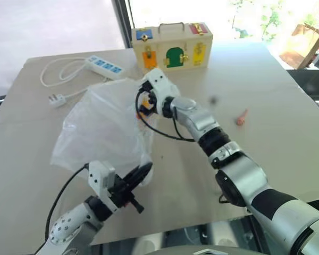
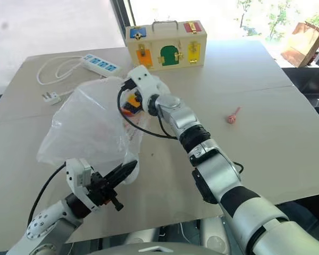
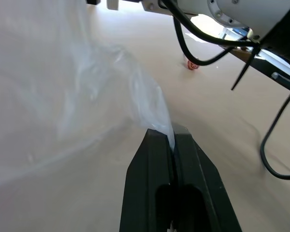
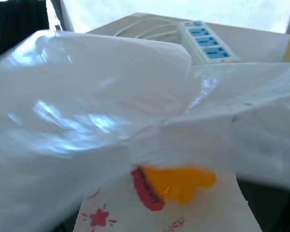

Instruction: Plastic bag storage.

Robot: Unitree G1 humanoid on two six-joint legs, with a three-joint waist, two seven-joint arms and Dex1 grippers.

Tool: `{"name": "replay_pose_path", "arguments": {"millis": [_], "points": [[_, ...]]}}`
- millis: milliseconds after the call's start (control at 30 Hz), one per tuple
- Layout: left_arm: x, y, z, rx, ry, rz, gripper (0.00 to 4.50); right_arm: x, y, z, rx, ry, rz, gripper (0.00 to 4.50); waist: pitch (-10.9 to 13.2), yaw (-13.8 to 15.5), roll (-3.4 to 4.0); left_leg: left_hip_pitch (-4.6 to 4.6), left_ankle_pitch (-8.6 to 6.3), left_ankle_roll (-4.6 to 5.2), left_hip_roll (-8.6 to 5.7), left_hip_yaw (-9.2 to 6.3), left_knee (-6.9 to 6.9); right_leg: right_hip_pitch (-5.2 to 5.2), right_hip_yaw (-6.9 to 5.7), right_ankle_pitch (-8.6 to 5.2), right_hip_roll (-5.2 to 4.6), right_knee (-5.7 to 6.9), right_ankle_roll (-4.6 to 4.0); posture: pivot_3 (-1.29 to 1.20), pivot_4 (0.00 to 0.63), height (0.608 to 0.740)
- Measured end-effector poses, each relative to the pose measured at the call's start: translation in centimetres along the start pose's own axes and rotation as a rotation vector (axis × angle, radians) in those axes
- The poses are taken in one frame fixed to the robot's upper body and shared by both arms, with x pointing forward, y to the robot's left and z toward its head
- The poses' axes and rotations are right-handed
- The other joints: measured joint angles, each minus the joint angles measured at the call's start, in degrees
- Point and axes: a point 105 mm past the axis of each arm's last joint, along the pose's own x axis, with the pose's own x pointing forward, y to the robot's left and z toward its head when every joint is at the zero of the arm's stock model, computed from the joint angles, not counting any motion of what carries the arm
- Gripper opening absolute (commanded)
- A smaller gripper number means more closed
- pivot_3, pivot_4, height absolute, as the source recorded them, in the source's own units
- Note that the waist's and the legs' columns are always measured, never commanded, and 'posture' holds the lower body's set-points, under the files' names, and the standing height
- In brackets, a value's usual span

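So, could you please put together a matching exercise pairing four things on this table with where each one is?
Things:
1. plastic bag
2. power strip
3. wooden lock box
4. small orange peg

Places:
A. far edge of the table, by the window
B. alone on bare tabletop, right of the right arm
C. pinched at one corner by the left gripper
D. far left, with its white cord looped beside it

Pairs: 1-C, 2-D, 3-A, 4-B

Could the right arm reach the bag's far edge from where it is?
Probably yes: the right gripper is already at the plastic bag far edge, nothing standing between; the left gripper pinches the near corner.
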Motion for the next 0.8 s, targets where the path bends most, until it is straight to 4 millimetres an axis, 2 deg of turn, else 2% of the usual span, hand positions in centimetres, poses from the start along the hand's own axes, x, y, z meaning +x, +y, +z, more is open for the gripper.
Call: {"name": "replay_pose_path", "arguments": {"millis": [100, 167, 233, 333, 433, 500, 567, 633, 733, 767, 800], "points": [[0.0, 1.6, 0.9, -0.003, -0.076, 0.074, 0.0, -0.7, 1.1, 0.5, -0.067, -0.023, 0.087, 4.45, 0.0, -0.5, -0.01, 0.0, -0.01, 0.0, 0.1, 0.09, -0.03, -0.05, 0.04, 0.0, 0.03, 0.0, -0.01, 0.0, 0.15, 0.739], [-0.2, 3.0, 2.0, -0.021, -0.152, 0.137, 0.0, -2.6, 2.1, -0.4, -0.132, -0.007, 0.203, 4.45, 0.0, -0.3, -0.04, -0.02, -0.01, 0.02, 0.08, 0.07, 0.0, -0.02, 0.01, 0.0, 0.01, -0.02, 0.0, 0.0, 0.15, 0.739], [-0.7, 4.0, 2.9, -0.025, -0.195, 0.184, 0.0, -4.8, 1.6, -1.7, -0.155, 0.05, 0.256, 4.45, 0.0, 0.2, -0.07, -0.07, -0.02, 0.03, 0.02, 0.04, 0.17, 0.05, -0.04, 0.02, -0.03, -0.01, 0.03, 0.0, 0.15, 0.739], [-1.4, 5.2, 4.0, -0.051, -0.256, 0.233, 0.0, -11.1, 0.1, -2.8, -0.196, 0.136, 0.328, 4.45, 0.0, 1.3, -0.11, -0.07, -0.09, 0.16, -0.08, -0.07, 0.41, 0.26, -0.16, 0.02, -0.13, -0.1, 0.06, 0.0, 0.15, 0.739], [-1.6, 5.8, 4.3, -0.049, -0.256, 0.252, 0.0, -15.1, -0.9, -2.2, -0.204, 0.15, 0.318, 4.45, 0.0, 1.0, -0.12, 0.02, -0.1, 0.17, 0.04, 0.04, 0.42, 0.34, -0.12, 0.01, -0.07, -0.19, 0.06, 0.0, 0.15, 0.739], [-0.9, 5.7, 4.7, -0.043, -0.26, 0.23, 0.0, -17.2, -2.5, -1.0, -0.233, 0.117, 0.228, 4.45, 0.0, 0.9, -0.12, 0.16, -0.1, 0.16, 0.23, 0.18, 0.42, 0.42, -0.05, 0.01, -0.06, -0.18, 0.05, 0.0, 0.15, 0.739], [-0.7, 5.7, 4.8, -0.034, -0.253, 0.223, 0.0, -18.4, -4.3, -0.6, -0.25, 0.123, 0.129, 4.45, 0.0, 1.0, -0.12, 0.18, -0.09, 0.15, 0.27, 0.19, 0.42, 0.43, -0.06, 0.02, -0.02, -0.18, 0.04, 0.0, 0.15, 0.739], [-0.3, 5.6, 4.7, -0.033, -0.242, 0.219, 0.0, -20.3, -7.5, -0.5, -0.267, 0.148, -0.069, 4.45, 0.0, 1.2, -0.14, 0.18, -0.09, 0.15, 0.25, 0.25, 0.42, 0.43, -0.03, 0.03, 0.0, -0.19, 0.03, 0.0, 0.15, 0.739], [0.1, 5.5, 4.7, -0.029, -0.229, 0.206, 0.0, -24.1, -12.0, -2.5, -0.272, 0.256, -0.357, 4.45, 0.0, 1.8, -0.21, 0.12, -0.1, 0.16, 0.16, 0.27, 0.43, 0.45, -0.02, 0.03, -0.03, -0.27, 0.03, 0.0, 0.15, 0.739], [0.2, 5.5, 4.6, -0.028, -0.221, 0.206, 0.0, -25.5, -13.2, -3.7, -0.258, 0.299, -0.449, 4.45, 0.0, 1.8, -0.21, 0.09, -0.1, 0.16, 0.16, 0.34, 0.43, 0.44, 0.05, 0.03, -0.04, -0.32, 0.04, 0.0, 0.15, 0.739], [0.2, 5.5, 4.6, -0.028, -0.219, 0.205, 0.0, -25.9, -13.5, -4.2, -0.251, 0.313, -0.478, 4.45, 0.0, 1.8, -0.21, 0.09, -0.1, 0.16, 0.16, 0.35, 0.43, 0.44, 0.06, 0.03, -0.04, -0.33, 0.04, 0.0, 0.15, 0.739]]}}
